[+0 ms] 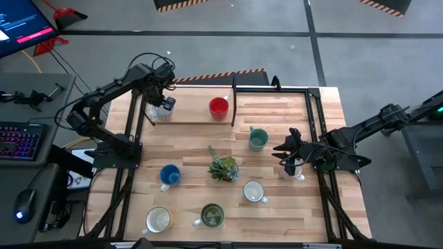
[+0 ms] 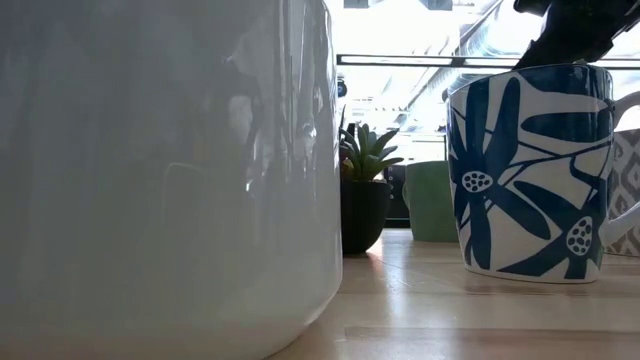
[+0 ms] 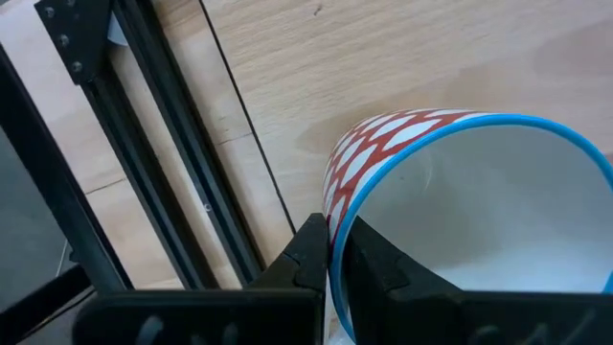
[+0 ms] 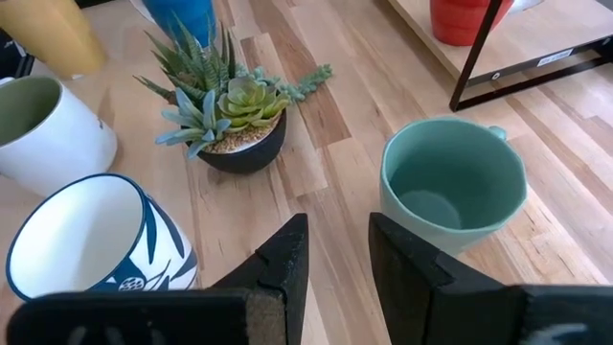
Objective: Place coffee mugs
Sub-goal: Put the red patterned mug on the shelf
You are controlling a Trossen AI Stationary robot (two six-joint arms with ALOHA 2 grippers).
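A large white mug (image 2: pixel 165 180) fills the low view up close, with a blue-flowered mug (image 2: pixel 530 175) farther back. On the raised shelf (image 1: pixel 190 119) at the table's far side, the left gripper (image 3: pixel 335 259) is pinched on the rim of a red-patterned mug (image 3: pixel 460 211), with a red mug (image 1: pixel 219 106) along the shelf. The right gripper (image 4: pixel 335 259), its fingers slightly apart and holding nothing, hovers near the teal mug (image 4: pixel 452 182) and the plant (image 4: pixel 230 110).
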